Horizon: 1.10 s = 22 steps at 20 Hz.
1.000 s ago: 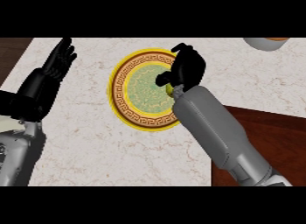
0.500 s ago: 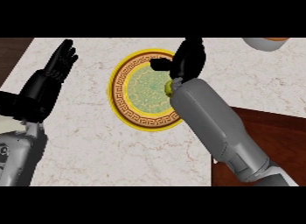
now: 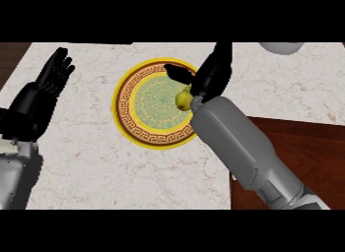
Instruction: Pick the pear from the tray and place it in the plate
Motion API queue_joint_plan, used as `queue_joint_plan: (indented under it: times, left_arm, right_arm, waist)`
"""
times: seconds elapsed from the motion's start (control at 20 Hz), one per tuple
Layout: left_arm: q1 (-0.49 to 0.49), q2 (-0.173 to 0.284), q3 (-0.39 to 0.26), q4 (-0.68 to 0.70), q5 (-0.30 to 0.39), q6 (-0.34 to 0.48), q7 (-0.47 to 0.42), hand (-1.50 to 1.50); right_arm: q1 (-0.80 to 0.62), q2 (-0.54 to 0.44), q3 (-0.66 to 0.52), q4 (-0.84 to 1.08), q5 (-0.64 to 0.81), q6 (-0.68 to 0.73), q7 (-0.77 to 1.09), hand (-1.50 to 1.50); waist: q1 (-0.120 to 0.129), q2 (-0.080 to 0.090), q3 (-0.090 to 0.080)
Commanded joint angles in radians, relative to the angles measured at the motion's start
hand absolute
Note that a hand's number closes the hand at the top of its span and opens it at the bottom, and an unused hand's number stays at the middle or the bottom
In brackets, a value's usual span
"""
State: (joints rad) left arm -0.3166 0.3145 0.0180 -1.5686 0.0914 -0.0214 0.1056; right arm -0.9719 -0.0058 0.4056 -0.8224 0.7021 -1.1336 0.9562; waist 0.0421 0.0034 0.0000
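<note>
- desk (image 3: 117,177): pale marble top; a dark wooden tray lies on it at the near right; darker wood surface shows past its far left corner.
- right forearm (image 3: 241,152): grey, enters from the near right and runs diagonally across the wooden tray's left edge toward the plate.
- left forearm (image 3: 8,172): grey, at the near left edge of the desk.
- plate (image 3: 135,125): round, yellow rim, brown patterned band, pale green centre; lies flat on the desk, between the middle and the far edge.
- left hand (image 3: 37,101): black, fingers straight and spread, pointing up; resting by the left edge of the desk, well apart from the plate.
- right hand (image 3: 208,76): black, over the plate's right rim; fingers extended and spread, thumb out to the left, holding nothing.
- bowl-like grey item (image 3: 281,47): at the far right edge, only partly in view.
- pear (image 3: 183,100): yellow-green, inside the plate at its right side, just beside the right wrist.
</note>
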Motion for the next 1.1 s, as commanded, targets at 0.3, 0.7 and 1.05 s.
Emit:
queue_joint_plan:
  times: [0.3, 0.7, 1.05]
  left_arm:
    - [0.095, -0.029, -0.001, -0.053, -0.045, 0.041, -0.005, 0.00]
    - [0.050, 0.020, 0.068, -0.019, -0.003, -0.016, 0.003, 0.00]
    - [0.099, -0.002, 0.071, -0.033, 0.002, -0.056, -0.031, 0.00]
  right_arm:
    - [0.387, 0.005, 0.058, -0.425, 0.216, -0.056, 0.058, -1.50]
    - [0.811, -0.065, 0.134, -0.914, 0.372, 0.115, 0.084, -1.50]
    - [1.021, -0.121, 0.192, -1.053, 0.422, 0.111, 0.011, -1.50]
  waist:
    - [-0.073, -0.018, -0.001]
    - [-0.070, -0.010, -0.001]
    - [-0.049, -0.005, 0.000]
